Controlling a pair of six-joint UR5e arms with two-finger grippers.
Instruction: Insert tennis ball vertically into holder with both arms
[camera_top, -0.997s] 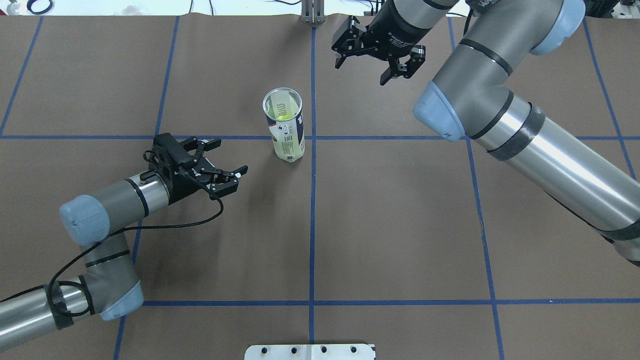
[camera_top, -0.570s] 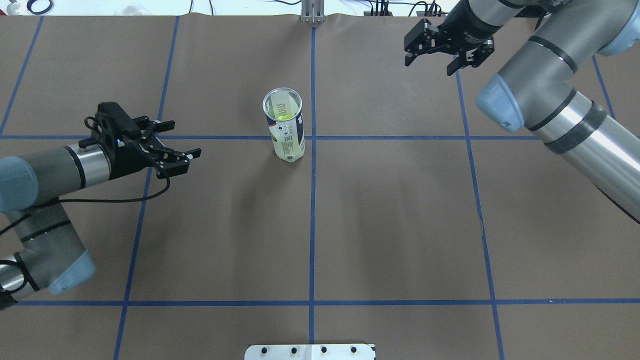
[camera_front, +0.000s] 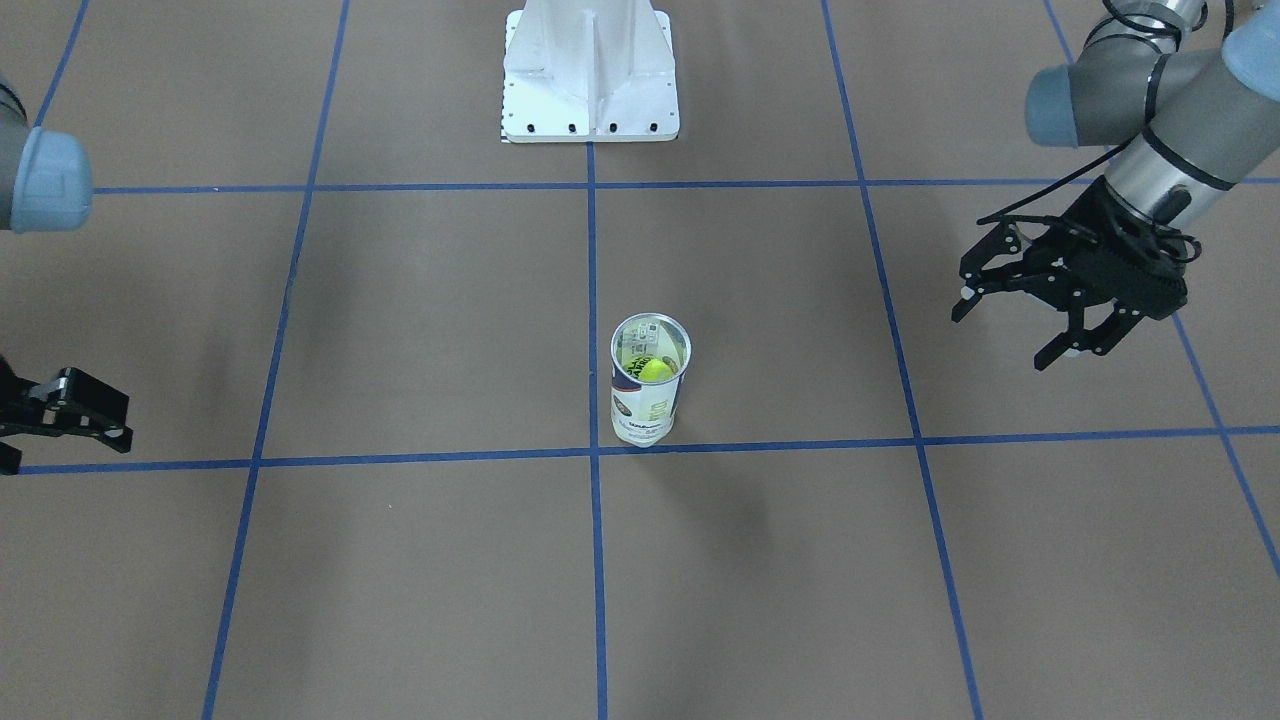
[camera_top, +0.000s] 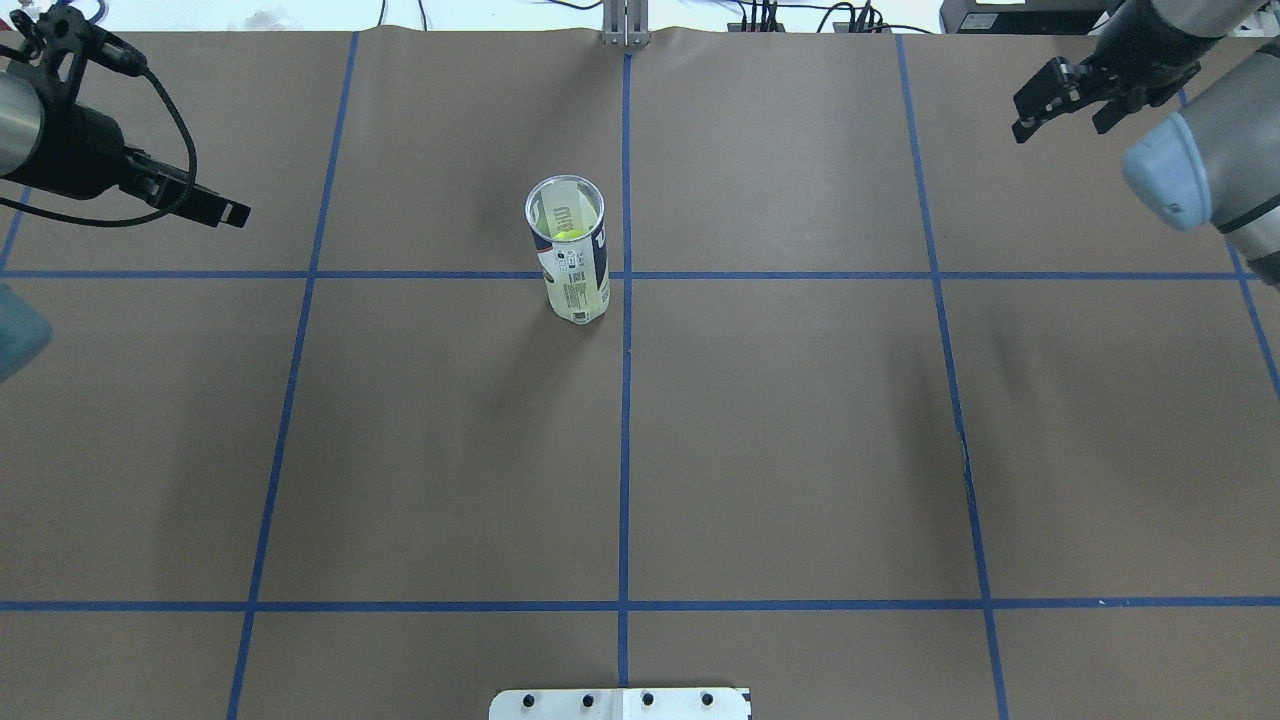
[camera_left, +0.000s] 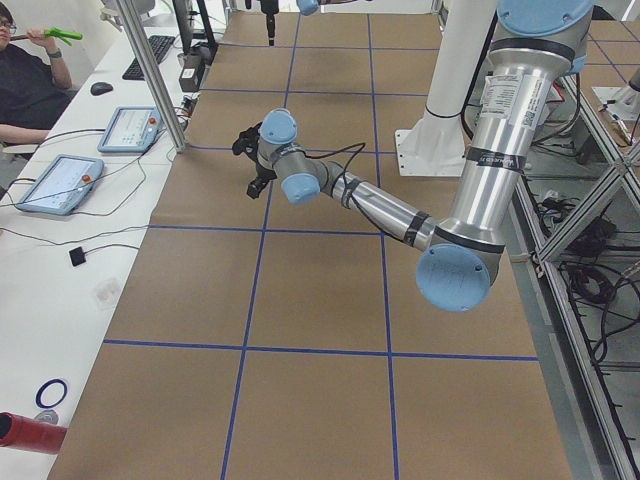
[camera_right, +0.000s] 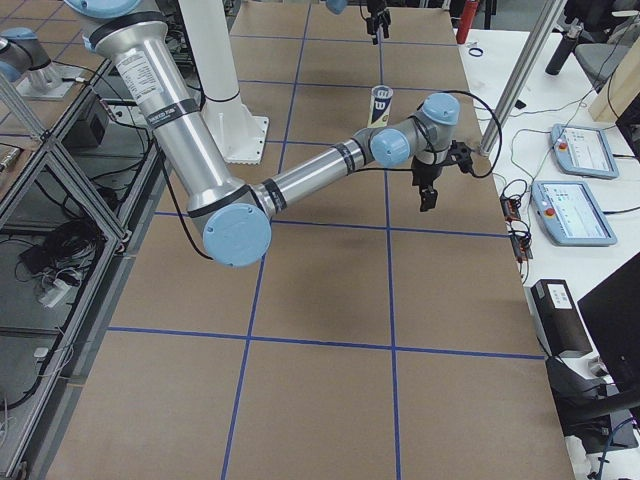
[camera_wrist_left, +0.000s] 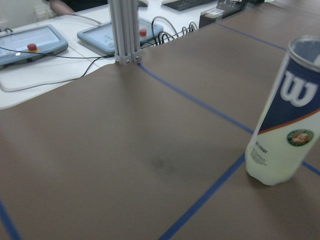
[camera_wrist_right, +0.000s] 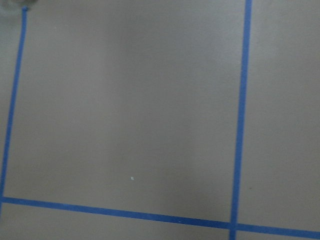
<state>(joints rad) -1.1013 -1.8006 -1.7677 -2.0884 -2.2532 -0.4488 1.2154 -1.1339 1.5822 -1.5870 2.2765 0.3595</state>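
The holder (camera_top: 572, 262), a tennis-ball can with a white label and a navy band, stands upright near the table's middle. It also shows in the front view (camera_front: 648, 395), the left wrist view (camera_wrist_left: 287, 132) and the right side view (camera_right: 381, 104). A yellow-green tennis ball (camera_front: 657, 370) lies inside it, low down (camera_top: 568, 235). My left gripper (camera_front: 1003, 336) is open and empty, far to the can's left, one finger (camera_top: 212, 208) showing overhead. My right gripper (camera_top: 1058, 122) is open and empty at the far right back.
The white pedestal base (camera_front: 590, 75) stands at the robot's side of the table. An aluminium post (camera_top: 625, 25) rises at the far edge. Blue tape lines (camera_top: 624, 450) cross the brown table. Operator tablets (camera_left: 60, 182) lie beside the table.
Both arms have drawn away from the can, the left one far to the left, the right one to the far right back. Both grippers stayed open. The can has not moved.
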